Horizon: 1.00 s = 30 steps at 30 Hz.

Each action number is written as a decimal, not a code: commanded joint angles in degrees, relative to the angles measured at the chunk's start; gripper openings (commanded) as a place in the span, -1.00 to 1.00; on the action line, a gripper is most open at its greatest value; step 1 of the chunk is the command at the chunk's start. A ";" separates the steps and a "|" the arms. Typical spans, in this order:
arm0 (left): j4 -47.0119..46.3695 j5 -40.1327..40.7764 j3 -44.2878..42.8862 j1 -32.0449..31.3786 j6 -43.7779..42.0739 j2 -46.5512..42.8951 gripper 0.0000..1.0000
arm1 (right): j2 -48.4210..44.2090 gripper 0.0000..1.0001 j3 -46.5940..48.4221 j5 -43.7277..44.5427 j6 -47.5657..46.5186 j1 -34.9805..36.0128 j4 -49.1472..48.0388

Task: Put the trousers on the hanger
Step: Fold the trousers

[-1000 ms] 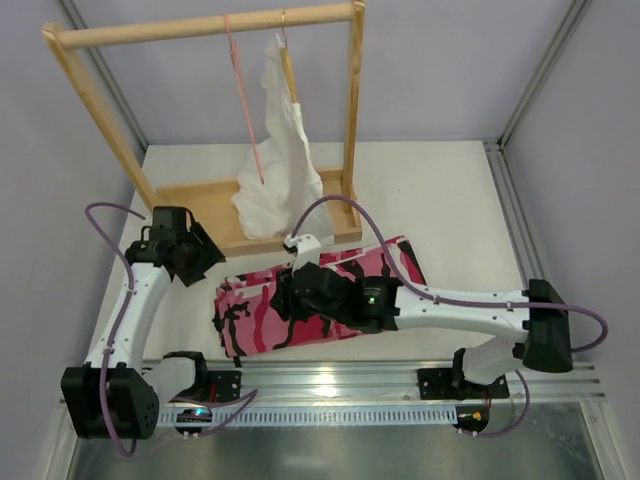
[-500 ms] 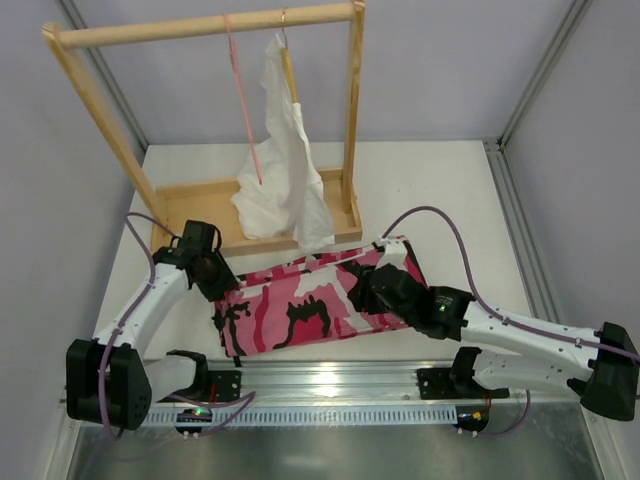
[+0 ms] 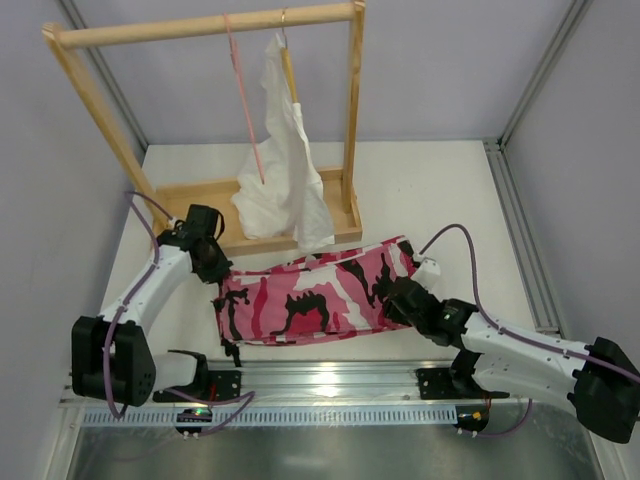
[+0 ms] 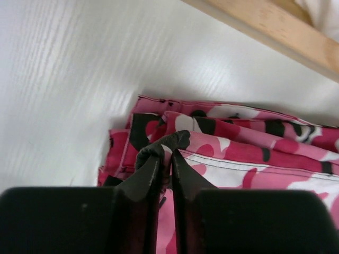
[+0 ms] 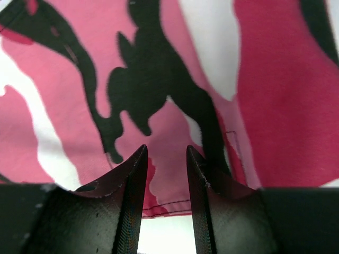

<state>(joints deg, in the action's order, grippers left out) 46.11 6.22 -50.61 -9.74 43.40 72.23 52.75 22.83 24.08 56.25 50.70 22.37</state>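
Observation:
The pink, white and black camouflage trousers (image 3: 310, 295) lie folded across the table in front of the rack. At their left end my left gripper (image 3: 216, 268) is shut, and the left wrist view shows a raised fold of the trousers (image 4: 249, 153) pinched between the tips of that gripper (image 4: 168, 151). My right gripper (image 3: 398, 295) sits at the right end of the trousers (image 5: 159, 79). In the right wrist view this gripper (image 5: 166, 153) is open over the hem, with nothing between its fingers. The thin pink hanger (image 3: 245, 100) hangs on the wooden rail, apart from both grippers.
A wooden rack (image 3: 200, 28) stands at the back on a flat wooden base (image 3: 195, 205), whose edge (image 4: 265, 26) lies just beyond the left gripper. A white garment (image 3: 280, 170) hangs from a wooden hanger beside the pink one. A metal rail (image 3: 330, 375) runs along the near edge.
The right arm pulled back from the middle of the trousers to their right end. The left gripper came down onto the left end and closed on a fold. The trousers now lie slightly narrower.

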 commanded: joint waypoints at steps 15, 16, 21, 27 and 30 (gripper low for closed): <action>7.24 3.55 -6.70 -4.76 4.57 -8.06 -0.03 | 1.91 -0.23 7.58 -8.25 -8.35 -1.57 -7.06; 5.59 2.41 -5.48 -6.33 5.11 -10.07 -0.03 | 2.35 -0.23 7.75 -8.86 -8.61 -1.57 -8.03; -4.43 -11.13 10.48 -7.49 10.73 -12.55 -0.39 | 5.42 -0.23 1.55 -16.85 -6.34 -5.68 -18.22; -11.21 -9.49 21.16 -8.46 19.00 -11.85 -0.64 | 5.53 -0.24 -1.66 -17.14 -9.66 -11.57 -18.69; -8.77 -6.76 18.72 -8.46 17.60 -10.27 -0.66 | 0.52 -0.24 1.59 -13.63 -9.14 -12.29 -10.79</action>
<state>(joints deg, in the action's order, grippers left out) 40.07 -2.81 -29.19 -18.04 59.48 61.23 57.49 20.71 7.90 48.49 39.27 8.14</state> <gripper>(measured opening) 0.174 0.384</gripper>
